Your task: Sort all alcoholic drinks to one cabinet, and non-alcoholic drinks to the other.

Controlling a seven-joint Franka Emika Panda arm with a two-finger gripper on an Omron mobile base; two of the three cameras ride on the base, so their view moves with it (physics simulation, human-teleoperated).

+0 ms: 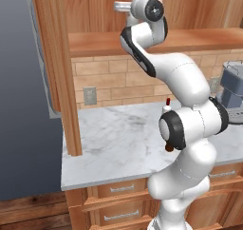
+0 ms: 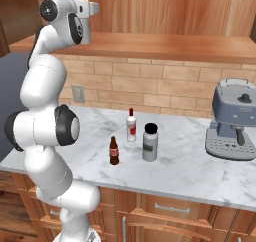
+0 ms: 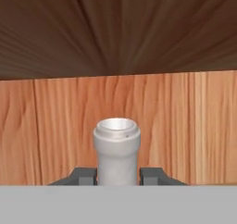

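The silver-grey bottle (image 3: pixel 116 151) is pinched at its neck between the gripper (image 3: pixel 117 176) fingertips, held upright inside the open cabinet (image 3: pixel 115 112) for shelving with the alcoholic drinks. On the counter (image 2: pixel 190 171) the cola bottle (image 2: pixel 114 151) and white bottle (image 2: pixel 131 125) are left waiting.

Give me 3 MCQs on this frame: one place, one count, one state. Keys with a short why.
1. Where is the cola bottle?
A. in a cabinet
B. on the counter
C. on the coffee machine

2. How many bottles stand on the counter?
A. one
B. three
C. five

3. What is the gripper doing?
A. shut on the silver-grey bottle
B. open, holding nothing
C. shut on the cola bottle

Key: B, it stands on the marble beside the white bottle and the black-capped bottle; B, those three; A, the fingers flank the grey neck in the hand view.
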